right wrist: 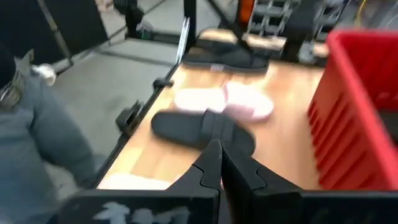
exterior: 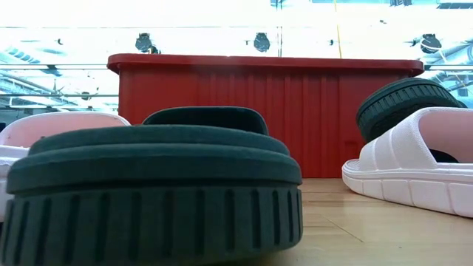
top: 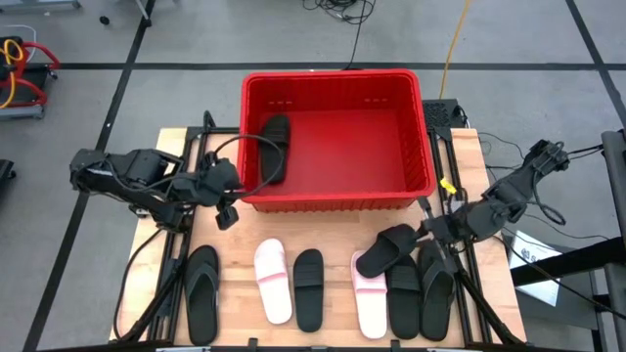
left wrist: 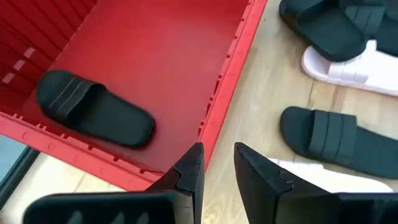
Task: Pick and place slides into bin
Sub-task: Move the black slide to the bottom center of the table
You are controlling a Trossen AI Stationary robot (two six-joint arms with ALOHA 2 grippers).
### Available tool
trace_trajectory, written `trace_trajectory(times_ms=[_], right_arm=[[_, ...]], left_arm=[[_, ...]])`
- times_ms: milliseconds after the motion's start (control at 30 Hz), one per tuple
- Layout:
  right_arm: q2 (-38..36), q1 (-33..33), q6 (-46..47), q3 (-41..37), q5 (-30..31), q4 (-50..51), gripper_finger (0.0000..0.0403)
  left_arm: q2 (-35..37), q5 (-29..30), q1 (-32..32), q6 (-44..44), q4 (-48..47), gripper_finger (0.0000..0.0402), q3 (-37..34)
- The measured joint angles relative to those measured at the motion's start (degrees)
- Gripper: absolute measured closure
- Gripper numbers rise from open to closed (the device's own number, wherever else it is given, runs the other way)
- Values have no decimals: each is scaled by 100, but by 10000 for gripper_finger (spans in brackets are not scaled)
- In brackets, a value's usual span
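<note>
The red bin (top: 337,137) stands at the table's far middle, and one black slide (top: 274,147) lies on its floor by the left wall. A row of black and pale pink slides lies along the near edge, among them a black flip-flop (top: 201,291) and a pink slide (top: 274,281). Another black slide (top: 384,250) rests tilted on a pink slide (top: 370,293). My left gripper (left wrist: 217,162) hangs open over the bin's near left corner, holding nothing. My right gripper (right wrist: 219,155) is shut, just right of the tilted slide. My right gripper's shut fingers are above the right end (top: 411,236) of the tilted black slide, coming from the table's right. The gripper's own body hides that end in the wrist view, so I cannot tell whether the fingers touch it.
One more black slide and a black flip-flop lie at the near right, and a black one (top: 308,288) sits between the pink ones. Bare wood shows between the bin's near wall (left wrist: 217,106) and the row. Cables run along both table sides.
</note>
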State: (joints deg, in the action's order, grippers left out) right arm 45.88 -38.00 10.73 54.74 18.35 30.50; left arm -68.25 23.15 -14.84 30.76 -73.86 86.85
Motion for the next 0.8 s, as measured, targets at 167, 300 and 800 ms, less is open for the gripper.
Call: trace_trajectory(times_ms=[167, 300, 800], right_arm=[[98, 0, 524, -2, -367, 561, 403], [155, 0, 741, -2, -380, 1003, 403], [1158, 76, 968, -7, -505, 1265, 403]], left_arm=[[0, 173, -165, 153, 155, 316, 0], [0, 302, -262, 307, 170, 316, 0], [0, 575, -412, -339, 170, 316, 0]])
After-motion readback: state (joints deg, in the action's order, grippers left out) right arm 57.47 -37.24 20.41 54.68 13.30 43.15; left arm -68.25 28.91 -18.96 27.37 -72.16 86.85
